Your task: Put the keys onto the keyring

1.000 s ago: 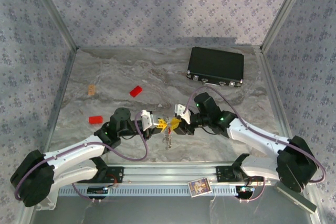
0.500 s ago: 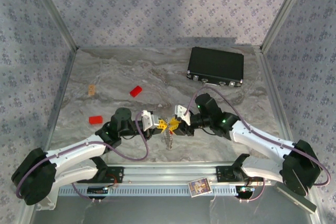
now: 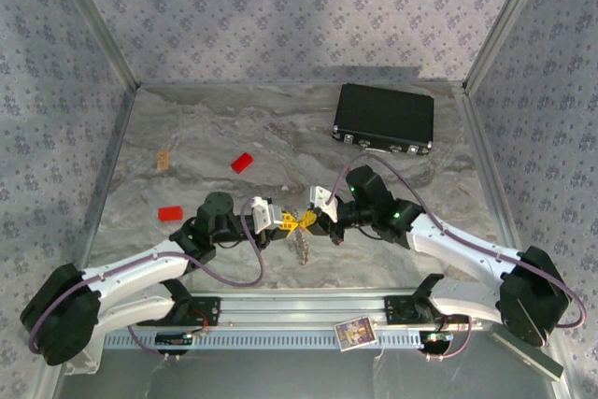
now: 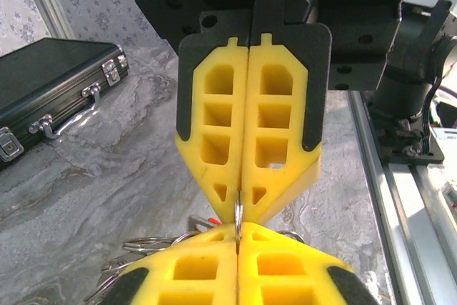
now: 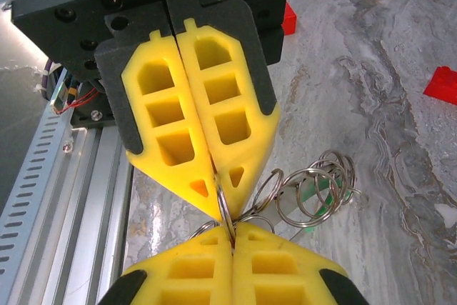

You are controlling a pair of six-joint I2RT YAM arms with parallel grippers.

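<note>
The left end effector [image 4: 238, 237] and right end effector [image 5: 232, 237] both clamp the keyring [image 5: 223, 203]; pry its coil gently.

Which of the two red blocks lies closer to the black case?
The rear red block, mid-table, is nearer the black case; the front red block sits farther left.

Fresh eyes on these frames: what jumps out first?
The left gripper and right gripper meet yellow tip to yellow tip at the near middle of the table. Both are pinched shut on the thin keyring, held edge-on between them. A tangle of silvery loops hangs beside the tips, and the black case sits at the far right.
</note>
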